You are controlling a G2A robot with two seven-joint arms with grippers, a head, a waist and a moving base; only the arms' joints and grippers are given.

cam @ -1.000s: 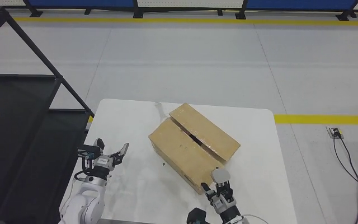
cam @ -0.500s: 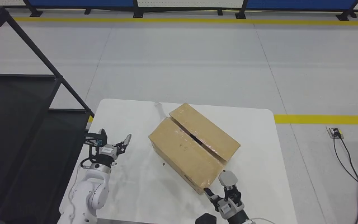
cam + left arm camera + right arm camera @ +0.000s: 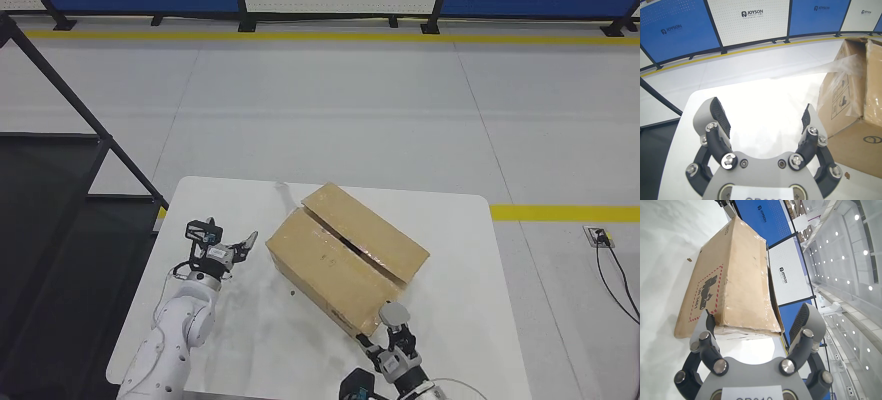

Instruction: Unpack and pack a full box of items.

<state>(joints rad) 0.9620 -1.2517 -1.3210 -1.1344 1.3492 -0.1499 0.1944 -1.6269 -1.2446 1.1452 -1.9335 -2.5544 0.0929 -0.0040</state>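
Cardboard box [image 3: 345,262], brown, rectangular, top flaps down, set askew mid-tabletop [image 3: 240,330]. Glossy clear tape over seams and edges, one loose strip [image 3: 810,68] trailing off a corner. Red dashed-border label [image 3: 705,294] with black pictogram on one long side; black handling symbols [image 3: 840,98] on one end. Left pincer [image 3: 762,106] open, beside box, apart. Right pincer [image 3: 756,309] open, close by labelled side, gripping nothing.

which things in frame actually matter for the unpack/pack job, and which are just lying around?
Job:
- cardboard box, flaps folded down, on the table
- left gripper, open, beside the box, not touching it
- right gripper, open, at the box's near corner

Lying about:
- brown scrap on the table by the box
- tape strip trailing loose off the box's far end
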